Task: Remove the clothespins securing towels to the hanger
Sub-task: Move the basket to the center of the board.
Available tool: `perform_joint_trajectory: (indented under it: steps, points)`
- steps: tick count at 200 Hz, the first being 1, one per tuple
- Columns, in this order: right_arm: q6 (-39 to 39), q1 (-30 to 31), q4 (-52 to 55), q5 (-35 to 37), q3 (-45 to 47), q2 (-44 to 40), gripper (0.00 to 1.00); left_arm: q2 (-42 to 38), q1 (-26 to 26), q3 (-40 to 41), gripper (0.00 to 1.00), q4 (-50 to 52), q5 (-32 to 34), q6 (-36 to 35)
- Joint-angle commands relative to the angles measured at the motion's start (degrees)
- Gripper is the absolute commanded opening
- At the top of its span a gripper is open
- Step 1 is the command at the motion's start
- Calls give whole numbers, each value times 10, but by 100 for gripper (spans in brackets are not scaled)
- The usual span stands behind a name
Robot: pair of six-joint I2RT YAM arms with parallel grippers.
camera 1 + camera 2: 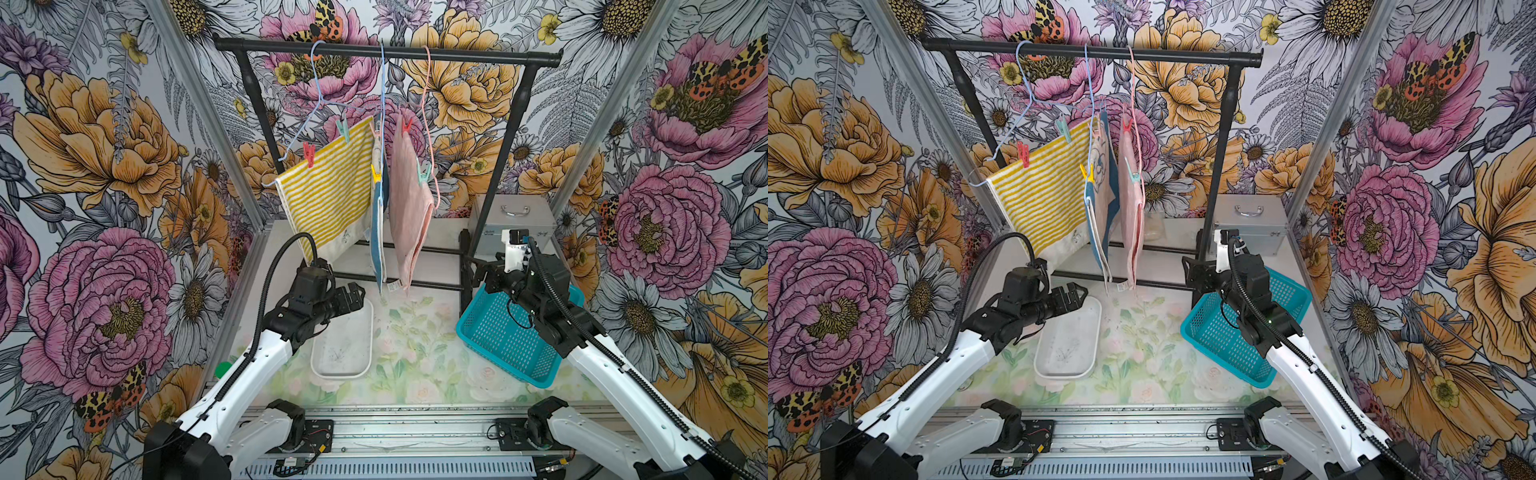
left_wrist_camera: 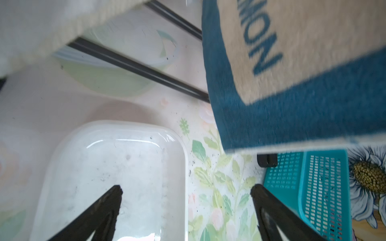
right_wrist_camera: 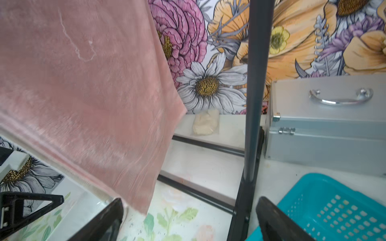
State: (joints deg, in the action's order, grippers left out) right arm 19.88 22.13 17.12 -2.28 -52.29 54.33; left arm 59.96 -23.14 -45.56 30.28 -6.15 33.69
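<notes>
Your rack [image 1: 386, 53] holds three towels [image 1: 328, 183]. Your left gripper, below their hems over the tray [image 1: 341, 376], and right gripper [image 3: 189, 201] beside the basket [image 1: 498, 345] are spread wide, empty. The clothespins [image 1: 308, 153] sit clipped high above both.

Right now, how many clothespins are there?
6: mint, red on striped towel; pink, yellow on blue-bordered towel; red, mint on pink towel. Others may hide.
</notes>
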Motion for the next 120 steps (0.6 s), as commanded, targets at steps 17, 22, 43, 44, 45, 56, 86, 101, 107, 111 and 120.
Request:
perform_joint_trajectory:
  steps: [17, 22, 43, 44, 45, 56, 86, 101, 107, 111, 120]
  points:
    - [26, 2, 119, -16, -49, 15, 100, 28, -48, 19, 98, 8, -55, 66]
    - [28, 1, 129, -19, -55, 20, 100, 33, -53, 23, 98, 7, -57, 71]
    - [38, 0, 166, -27, -73, 39, 100, 63, -71, 22, 98, 8, -62, 80]
    - [39, 0, 168, -28, -74, 40, 100, 65, -71, 21, 98, 8, -62, 80]
    - [39, 0, 169, -27, -74, 40, 100, 66, -72, 21, 98, 8, -62, 80]
    - [45, 1, 182, -30, -74, 42, 99, 84, -74, 12, 98, 7, -65, 78]
    - [52, -1, 234, -29, -72, 37, 98, 115, -75, 1, 98, 2, -75, 71]
    - [47, 1, 265, -33, -69, 37, 98, 122, -75, 0, 98, -4, -78, 69]
    - [43, 1, 278, -37, -66, 37, 98, 127, -74, -2, 98, -5, -80, 68]
    - [43, 2, 286, -38, -65, 38, 98, 130, -74, -3, 98, -6, -81, 67]
    - [37, 4, 300, -47, -61, 39, 98, 136, -73, -6, 98, -6, -83, 65]
